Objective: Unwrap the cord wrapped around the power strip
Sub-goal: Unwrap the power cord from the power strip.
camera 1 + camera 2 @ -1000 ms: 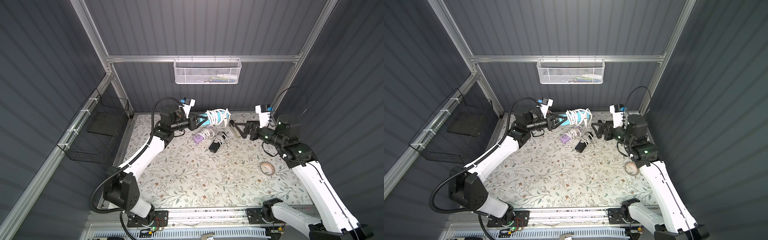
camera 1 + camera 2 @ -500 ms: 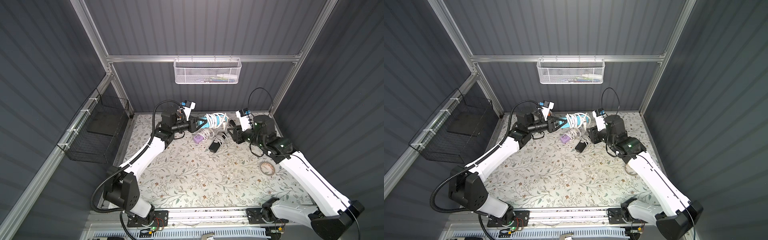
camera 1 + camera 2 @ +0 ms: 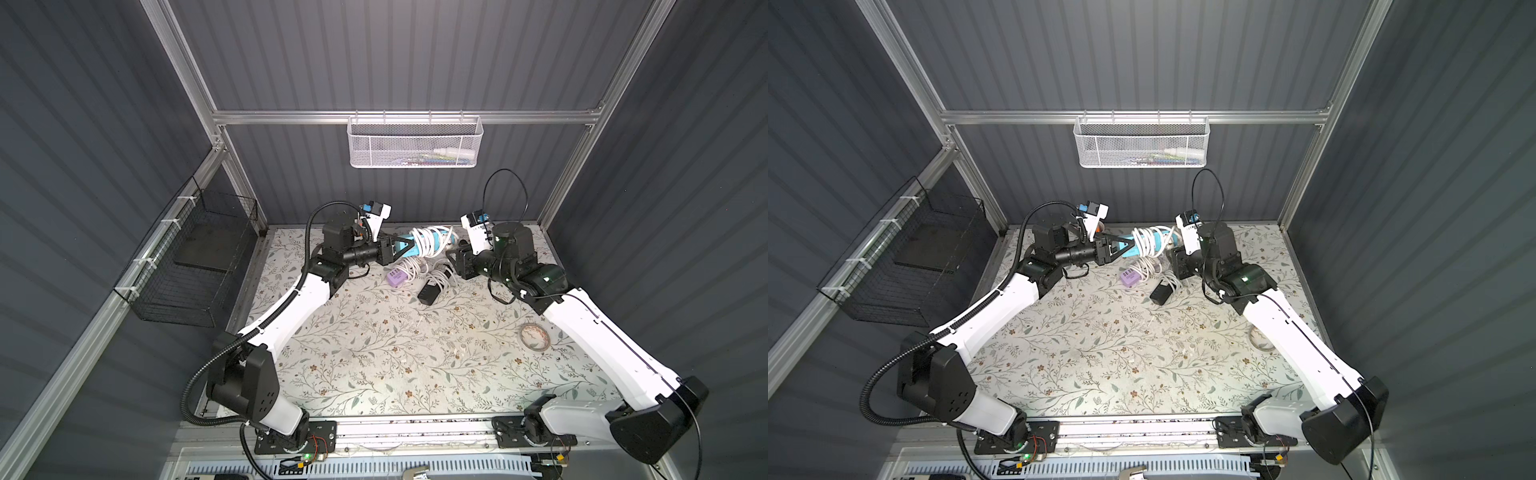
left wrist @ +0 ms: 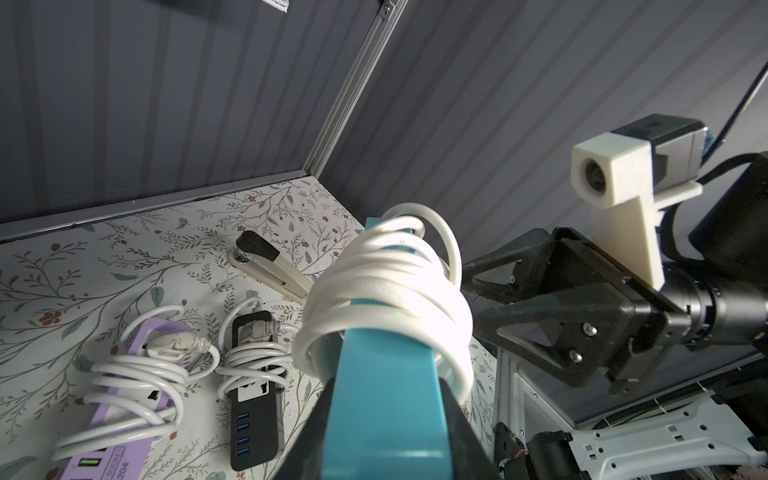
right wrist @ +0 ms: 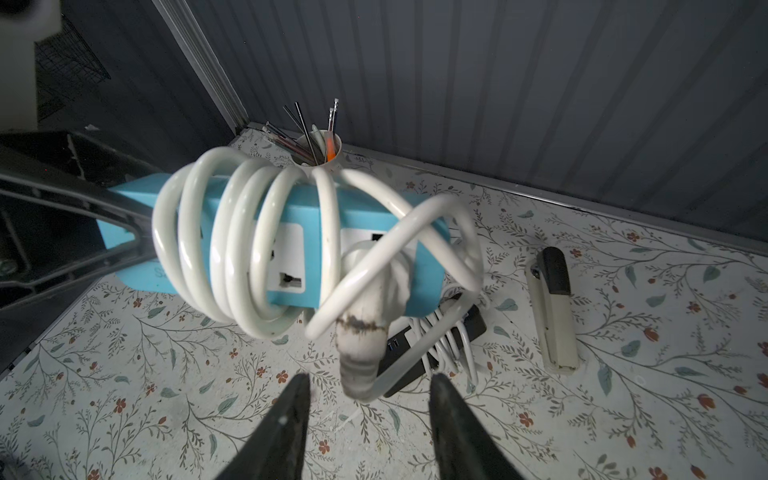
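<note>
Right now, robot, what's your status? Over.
Left gripper shut on blue power strip, lifted. Right gripper open at plug, no grip. White cord wrapped on. Nothing blocking.

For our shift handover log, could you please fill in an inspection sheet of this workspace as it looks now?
Surface: flowered table, flat.
Job's things: blue power strip held off the table; white cord coiled around it; plug sticking out.
Clutter: purple power strip and black power strip, both cord-wrapped; stapler; pen cup; tape roll.
Hands: left hand shut on the blue power strip; right hand open, fingers either side of the plug.
Cables: black cable arching above the right hand.
Surroundings: white mesh basket hung high at the back; black wire basket hung at the side.
</note>
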`<state>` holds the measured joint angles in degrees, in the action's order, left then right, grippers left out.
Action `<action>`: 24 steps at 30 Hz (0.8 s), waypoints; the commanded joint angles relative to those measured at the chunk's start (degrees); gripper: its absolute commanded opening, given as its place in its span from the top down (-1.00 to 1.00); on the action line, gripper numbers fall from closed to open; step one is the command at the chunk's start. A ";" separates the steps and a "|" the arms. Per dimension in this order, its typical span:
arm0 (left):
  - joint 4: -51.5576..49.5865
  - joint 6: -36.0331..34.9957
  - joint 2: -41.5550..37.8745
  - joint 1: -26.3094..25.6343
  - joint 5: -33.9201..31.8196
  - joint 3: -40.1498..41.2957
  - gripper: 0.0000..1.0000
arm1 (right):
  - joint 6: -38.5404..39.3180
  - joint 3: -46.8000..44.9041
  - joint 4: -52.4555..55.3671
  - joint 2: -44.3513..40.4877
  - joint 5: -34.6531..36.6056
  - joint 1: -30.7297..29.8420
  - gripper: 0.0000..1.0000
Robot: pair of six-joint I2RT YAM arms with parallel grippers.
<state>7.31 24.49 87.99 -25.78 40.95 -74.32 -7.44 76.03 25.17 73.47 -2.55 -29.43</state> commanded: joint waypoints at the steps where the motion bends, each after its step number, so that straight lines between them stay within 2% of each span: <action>1: 5.43 1.01 -3.22 0.29 2.12 -0.24 1.00 | -0.32 1.60 -0.86 0.84 -0.77 -0.26 0.03; 17: 7.36 2.78 -3.20 0.29 3.38 0.05 1.00 | -0.90 1.23 -1.24 1.89 -0.97 -0.25 0.19; 21: 7.61 3.07 -3.18 0.29 3.69 0.07 1.00 | -0.95 1.14 -1.58 1.95 -0.86 -0.29 0.31; 24: 7.70 3.20 -3.01 0.29 3.85 0.04 1.00 | -0.89 1.31 -1.57 1.89 -0.60 -0.34 0.49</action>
<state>9.91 26.70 87.96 -25.78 42.52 -74.06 -8.23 76.09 24.77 74.89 -3.40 -29.45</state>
